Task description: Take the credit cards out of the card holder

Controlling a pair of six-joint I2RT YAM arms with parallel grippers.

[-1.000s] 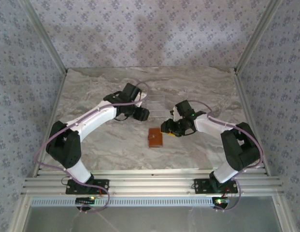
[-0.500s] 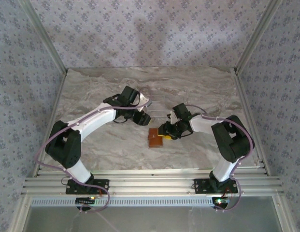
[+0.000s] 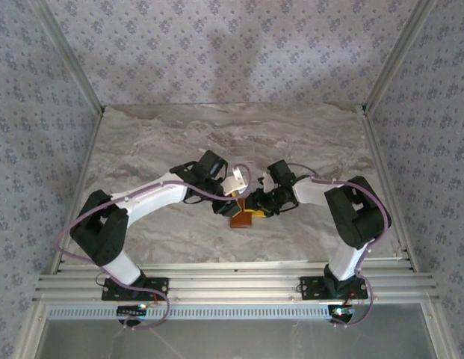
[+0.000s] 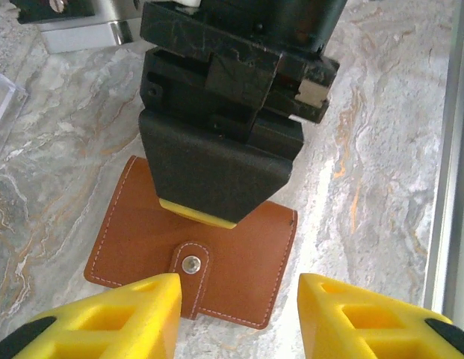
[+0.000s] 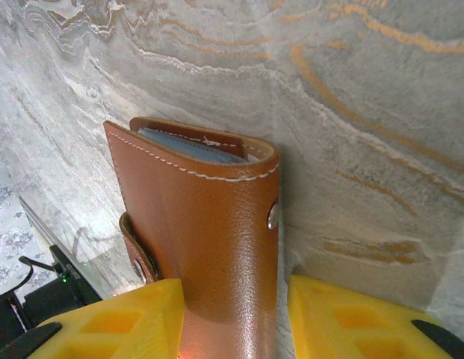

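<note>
Card holder (image 4: pixel 217 254) snapped closed on table (image 4: pixel 381 149), between right fingers (image 5: pixel 119 321), grip unclear, left fingers (image 4: pixel 127 314) apart, empty

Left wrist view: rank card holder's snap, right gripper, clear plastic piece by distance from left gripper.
1. Snap, just ahead of the left gripper.
2. Right gripper, over the card holder's far half.
3. Clear plastic piece, left edge, farther back.

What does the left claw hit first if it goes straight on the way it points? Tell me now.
Most likely the card holder, lying closed on the table right ahead of the left claw. The right claw stands over its far edge, though depth is unclear.
</note>
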